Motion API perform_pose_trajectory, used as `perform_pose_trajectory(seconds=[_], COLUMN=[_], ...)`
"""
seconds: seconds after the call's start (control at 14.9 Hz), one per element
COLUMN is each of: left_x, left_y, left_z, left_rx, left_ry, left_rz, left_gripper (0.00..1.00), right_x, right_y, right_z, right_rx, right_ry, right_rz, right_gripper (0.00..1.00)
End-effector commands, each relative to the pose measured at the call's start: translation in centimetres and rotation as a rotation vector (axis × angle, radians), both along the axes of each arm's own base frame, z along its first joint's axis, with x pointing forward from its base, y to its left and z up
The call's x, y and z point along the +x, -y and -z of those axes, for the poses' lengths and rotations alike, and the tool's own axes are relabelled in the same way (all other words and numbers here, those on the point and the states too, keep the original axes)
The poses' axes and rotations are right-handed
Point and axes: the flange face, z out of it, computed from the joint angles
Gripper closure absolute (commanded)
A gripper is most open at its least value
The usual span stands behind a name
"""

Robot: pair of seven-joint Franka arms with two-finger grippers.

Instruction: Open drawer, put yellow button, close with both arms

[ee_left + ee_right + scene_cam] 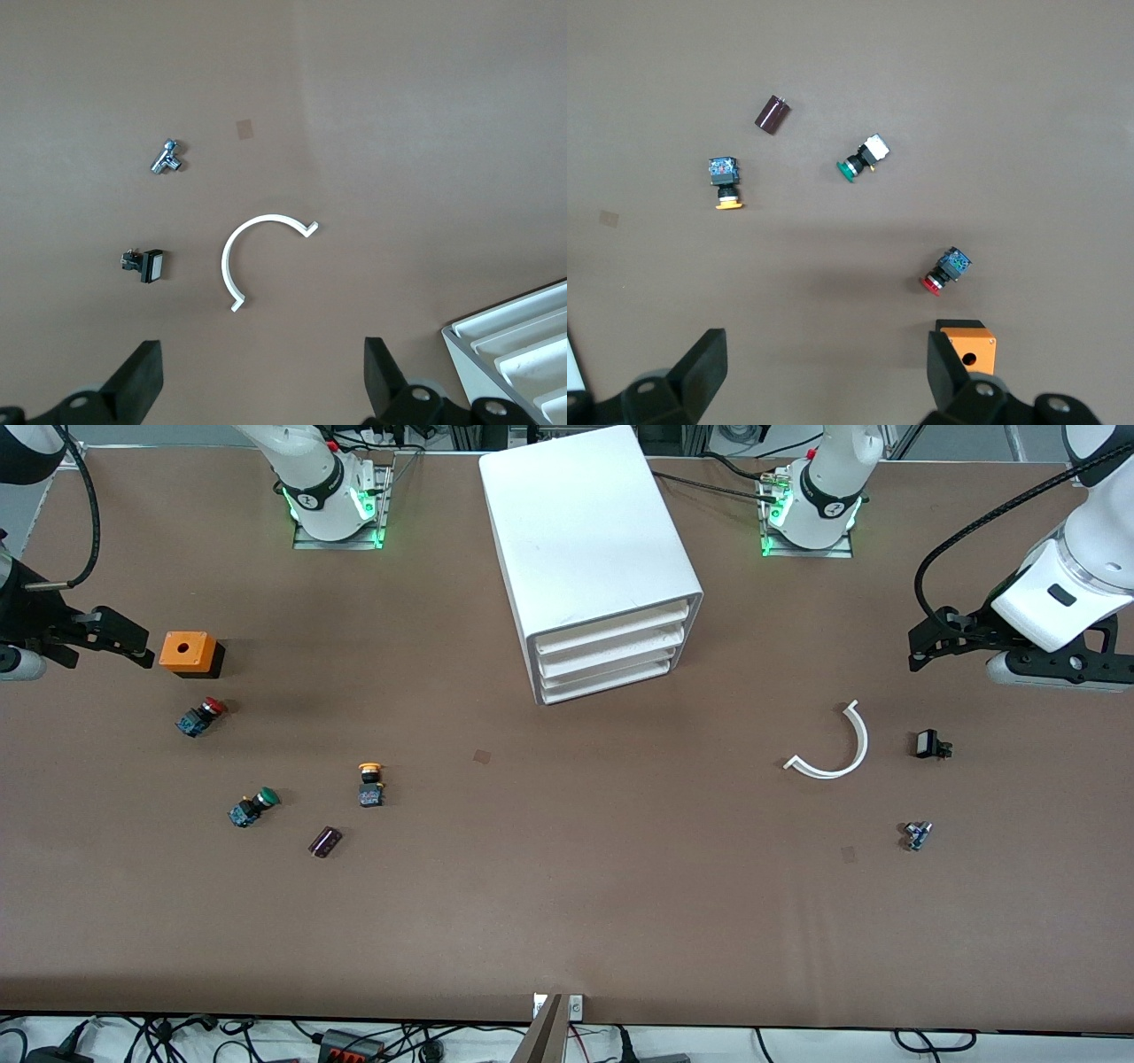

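Note:
The white cabinet [592, 558] stands at mid-table with its three drawers shut; the top drawer [611, 628] is the uppermost front. A corner of the cabinet shows in the left wrist view [518, 341]. The yellow button [370, 783] lies on the table, nearer the front camera than the cabinet and toward the right arm's end; it also shows in the right wrist view [726, 182]. My right gripper [131, 643] is open and empty beside the orange box [189, 653], and shows in its wrist view [824, 354]. My left gripper [921, 651] is open and empty at the left arm's end, and shows in its wrist view [263, 354].
A red button [202, 716], a green button [253, 806] and a dark cylinder [324, 841] lie near the yellow one. A white curved piece [834, 746], a small black part [930, 744] and a small metal part [917, 835] lie toward the left arm's end.

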Motion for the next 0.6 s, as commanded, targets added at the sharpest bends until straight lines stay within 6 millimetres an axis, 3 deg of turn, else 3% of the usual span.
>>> perform_pose_trajectory(seconds=[0.0, 0.54], left_x=[-0.67, -0.79], left_y=[0.08, 0.37], left_z=[-0.61, -0.94], left_rx=[-0.014, -0.010], left_ry=[0.000, -0.023], left_rz=[0.019, 0.014], left_gripper=[0.00, 0.00], right_x=[-0.41, -0.74], right_y=[0.06, -0.12], right_z=[-0.26, -0.41], right_rx=[-0.013, -0.001], right_ry=[0.004, -0.015], right_rz=[-0.012, -0.011], right_gripper=[0.00, 0.00])
